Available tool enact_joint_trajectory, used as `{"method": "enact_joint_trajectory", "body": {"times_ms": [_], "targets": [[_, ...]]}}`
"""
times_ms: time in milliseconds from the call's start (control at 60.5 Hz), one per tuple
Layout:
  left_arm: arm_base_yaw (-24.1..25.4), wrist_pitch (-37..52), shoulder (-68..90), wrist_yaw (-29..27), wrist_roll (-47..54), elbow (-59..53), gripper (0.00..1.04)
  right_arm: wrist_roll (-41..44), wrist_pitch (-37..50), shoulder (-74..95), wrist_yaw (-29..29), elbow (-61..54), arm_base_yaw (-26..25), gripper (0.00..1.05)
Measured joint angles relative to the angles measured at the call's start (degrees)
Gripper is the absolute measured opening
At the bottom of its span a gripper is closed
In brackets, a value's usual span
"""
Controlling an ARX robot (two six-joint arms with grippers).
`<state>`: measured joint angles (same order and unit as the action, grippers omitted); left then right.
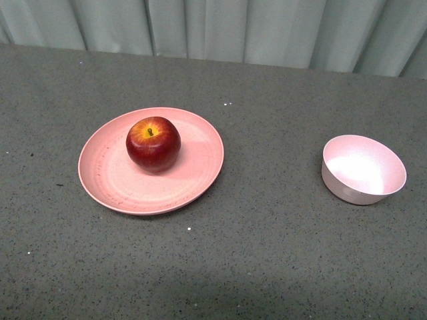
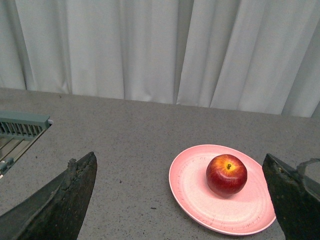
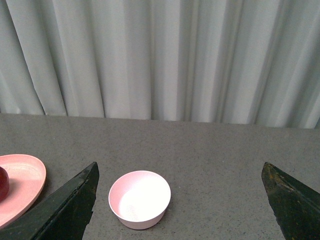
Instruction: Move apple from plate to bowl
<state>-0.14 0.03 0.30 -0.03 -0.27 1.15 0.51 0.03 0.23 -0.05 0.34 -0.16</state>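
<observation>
The dark red apple (image 1: 153,143) with a yellow-orange patch round its stem sits upright on the salmon-pink plate (image 1: 107,180), left of the table's middle. The pale pink bowl (image 1: 363,169) stands empty to the right, well apart from the plate. Neither arm shows in the front view. In the left wrist view my left gripper (image 2: 182,200) is open and empty, with the apple (image 2: 226,174) and plate (image 2: 192,192) ahead of it. In the right wrist view my right gripper (image 3: 180,200) is open and empty, with the bowl (image 3: 140,199) ahead and the plate's edge (image 3: 25,185) at the side.
The table (image 1: 267,267) is grey and speckled, with a pale pleated curtain (image 1: 233,30) along its far edge. A pale green slatted rack (image 2: 22,127) shows at the table's side in the left wrist view.
</observation>
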Motion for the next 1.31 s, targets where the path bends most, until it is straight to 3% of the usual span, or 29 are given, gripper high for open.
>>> {"method": "enact_joint_trajectory", "body": {"times_ms": [1306], "targets": [[0.0,0.0,0.0,0.0,0.0,0.0,0.98,0.0,0.0,0.0,0.0,0.0,0.0,0.95]]}}
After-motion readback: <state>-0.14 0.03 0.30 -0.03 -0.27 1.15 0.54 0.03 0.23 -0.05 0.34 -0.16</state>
